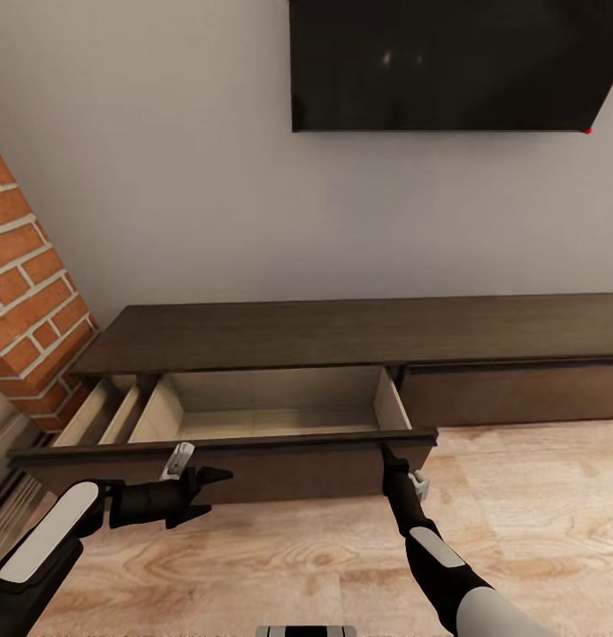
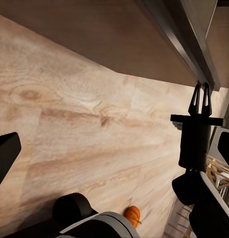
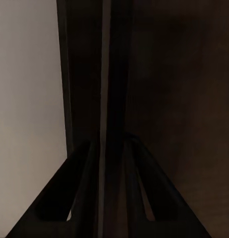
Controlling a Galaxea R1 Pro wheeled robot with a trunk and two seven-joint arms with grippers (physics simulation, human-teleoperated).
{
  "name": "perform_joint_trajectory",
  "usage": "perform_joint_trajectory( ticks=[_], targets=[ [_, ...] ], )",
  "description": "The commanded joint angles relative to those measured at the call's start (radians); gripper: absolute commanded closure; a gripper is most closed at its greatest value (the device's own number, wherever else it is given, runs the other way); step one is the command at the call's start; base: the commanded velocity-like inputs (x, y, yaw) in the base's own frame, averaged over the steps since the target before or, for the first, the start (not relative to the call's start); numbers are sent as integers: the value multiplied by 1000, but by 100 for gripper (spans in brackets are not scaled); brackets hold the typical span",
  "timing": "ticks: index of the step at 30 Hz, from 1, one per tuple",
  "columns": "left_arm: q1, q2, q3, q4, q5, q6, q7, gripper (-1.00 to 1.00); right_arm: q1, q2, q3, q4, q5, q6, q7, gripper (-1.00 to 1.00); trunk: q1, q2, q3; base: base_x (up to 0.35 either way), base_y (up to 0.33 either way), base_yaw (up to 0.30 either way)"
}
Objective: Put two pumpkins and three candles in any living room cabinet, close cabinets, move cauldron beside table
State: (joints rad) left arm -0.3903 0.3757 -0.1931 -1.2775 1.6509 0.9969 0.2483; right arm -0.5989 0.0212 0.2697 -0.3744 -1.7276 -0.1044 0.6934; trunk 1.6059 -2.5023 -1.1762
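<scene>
The long dark-brown cabinet (image 1: 341, 332) stands against the wall. Its left drawer (image 1: 271, 402) is pulled out, and the pale inside holds nothing. My right gripper (image 1: 385, 451) (image 2: 200, 91) (image 3: 110, 144) is shut on the top edge of the drawer front (image 1: 226, 442), near its right end. My left gripper (image 1: 216, 493) hovers open and empty over the floor, just in front of the drawer front. One orange pumpkin (image 2: 132, 214) lies on the floor close to my base. Candles, cauldron and table are out of view.
A red brick column (image 1: 32, 292) stands left of the cabinet. A black TV (image 1: 448, 62) hangs above it. The cabinet's right drawer (image 1: 518, 394) is closed. Light wood floor (image 1: 536, 513) lies open to the right.
</scene>
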Motion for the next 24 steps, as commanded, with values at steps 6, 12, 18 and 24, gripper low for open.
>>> perform_joint_trajectory(
  ticks=[6,12,18,24],
  targets=[
    [-1,0,-2,0,10,0,9,-100,-1,0,28,-1,8,-9,11,100,0,0,-1,-103,0,0],
    [-1,-1,-2,0,10,0,9,-100,-1,1,28,-1,8,-11,11,-100,0,0,-1,-58,0,0],
    [-1,-1,-2,0,10,0,9,-100,-1,1,28,0,8,-10,11,-100,0,0,-1,-42,0,0],
    [-1,0,-2,0,10,0,9,-100,-1,2,28,0,8,-10,11,-100,0,0,-1,-62,0,0]
  ],
)
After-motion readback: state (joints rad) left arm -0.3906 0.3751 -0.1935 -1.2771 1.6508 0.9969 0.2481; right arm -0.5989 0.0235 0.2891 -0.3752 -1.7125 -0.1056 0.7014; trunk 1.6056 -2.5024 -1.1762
